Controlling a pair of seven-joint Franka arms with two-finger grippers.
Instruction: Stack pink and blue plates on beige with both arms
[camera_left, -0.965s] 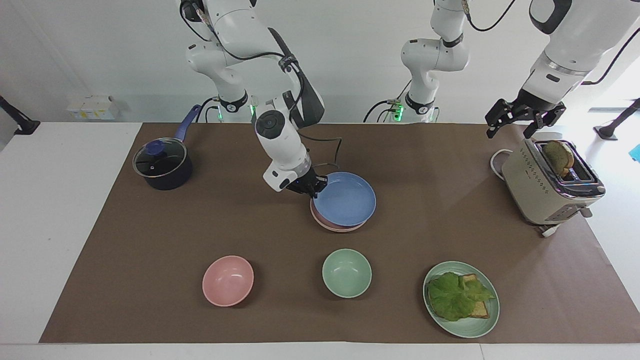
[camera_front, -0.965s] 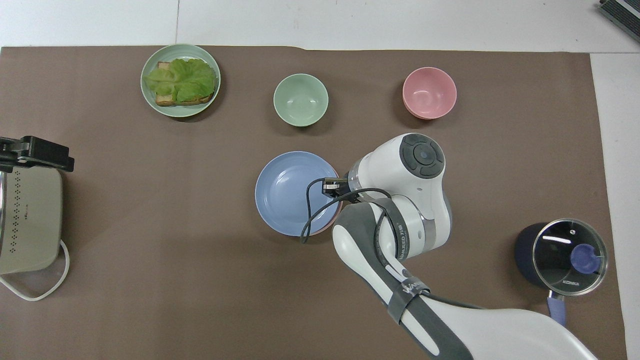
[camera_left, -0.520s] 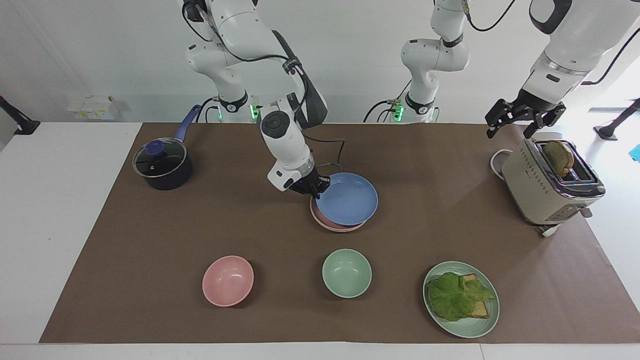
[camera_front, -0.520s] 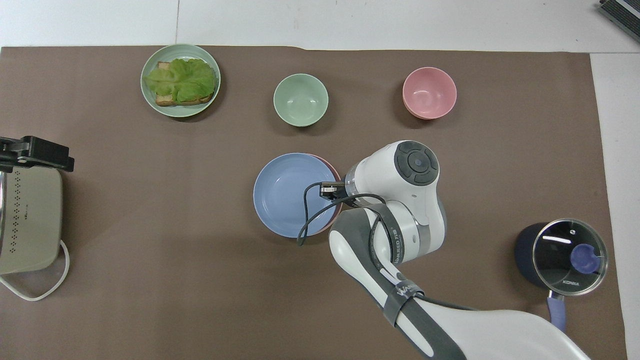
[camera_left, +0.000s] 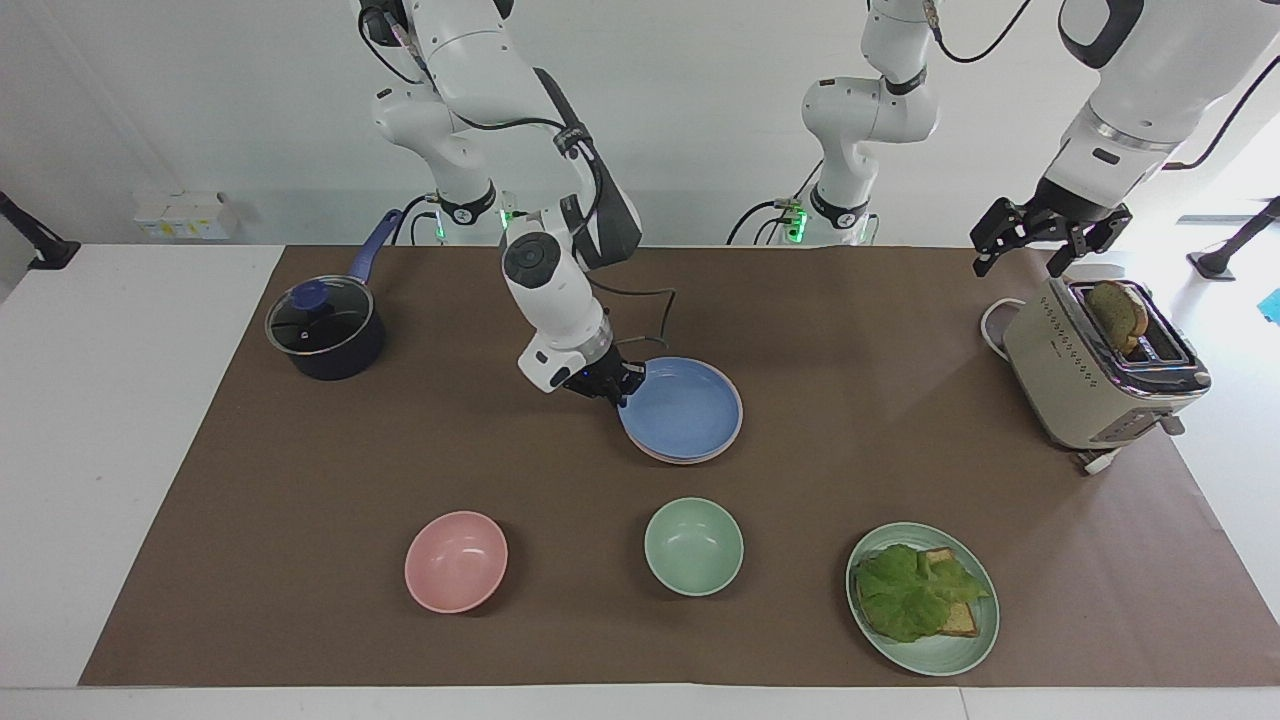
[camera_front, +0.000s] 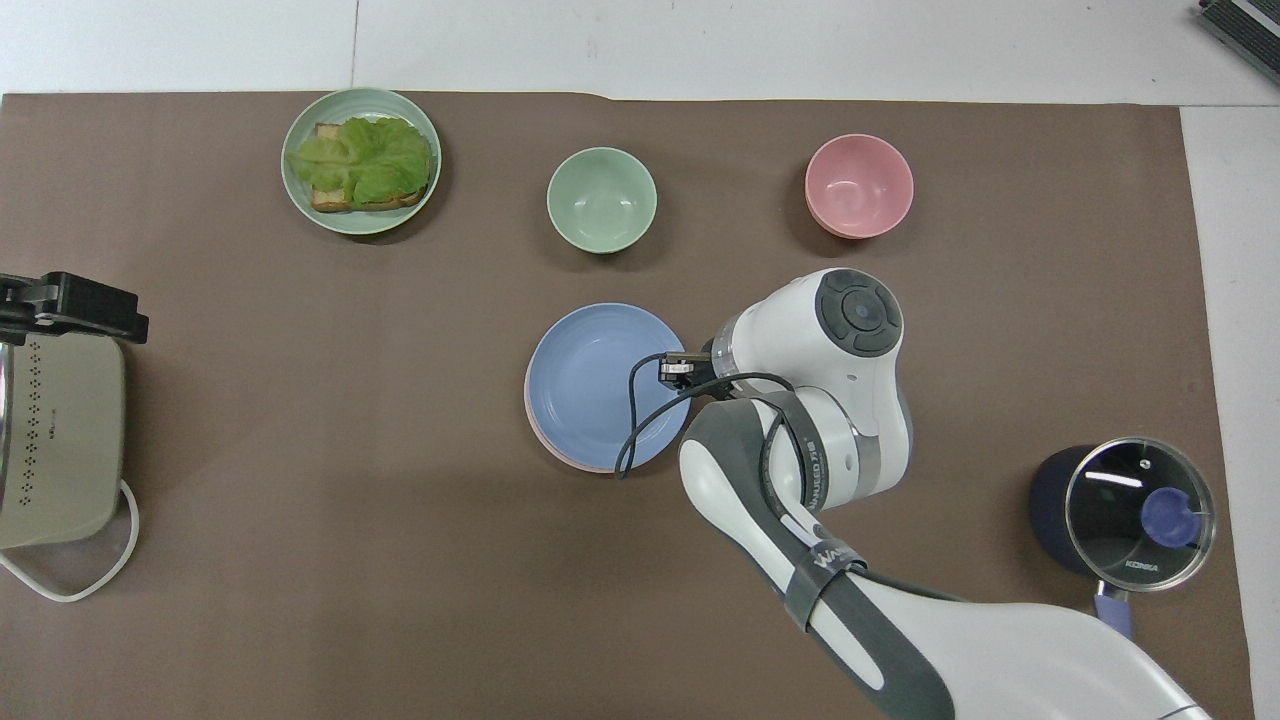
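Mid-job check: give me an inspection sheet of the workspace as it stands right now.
Surface: brown mat on a white table.
Job's things: blue plate lies on top of the stack; a pink rim shows under it; beige plate not seen.
Clutter: pink bowl, green bowl, green plate with lettuce and toast, lidded pot, toaster with a slice in it.
Grippers: right gripper at the blue plate's rim toward the right arm's end; left gripper open, waiting over the toaster.
Cables: black cable loop over the blue plate; white toaster cord on the mat.
Surroundings: white wall; small white box, black stands at both sides, other robot arms behind the table.
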